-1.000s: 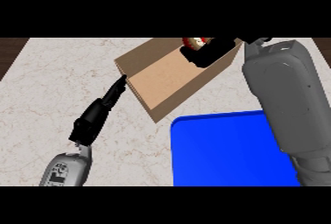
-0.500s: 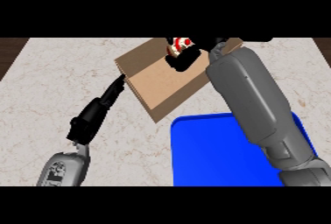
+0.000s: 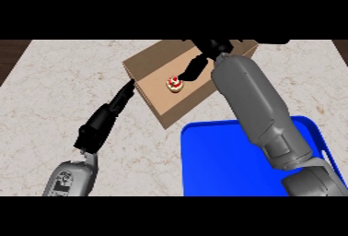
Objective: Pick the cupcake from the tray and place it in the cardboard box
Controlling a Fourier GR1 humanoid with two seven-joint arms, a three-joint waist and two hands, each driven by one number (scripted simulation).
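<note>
1. Right robot hand (image 3: 204,57) over the box (image 3: 204,99), at its far end; fingers hang down, relaxed and apart, holding nothing.
2. Fingertips (image 3: 188,76) just beside the cupcake (image 3: 175,84); contact or a small gap cannot be told.
3. Right forearm (image 3: 255,103) runs from the lower right corner up across the box's right side, hiding part of it.
4. Left robot hand (image 3: 108,115) stretched out straight along the worktop (image 3: 48,87), fingers extended toward the box's left edge, gripping nothing.
5. Left fingertips (image 3: 129,87) right at the box's near-left wall; touching or just short of it cannot be told.
6. Cupcake sits inside the box, on its floor near the middle, upright, pale base with red and white top.
7. Box: brown cardboard, open at the top, set at an angle on the worktop; only the cupcake seen inside.
8. Tray (image 3: 217,161): blue, with a raised rim, near the view's lower edge, just in front of the box's near corner; right arm crosses over its right part.
9. Worktop: pale marbled surface under box and tray.
</note>
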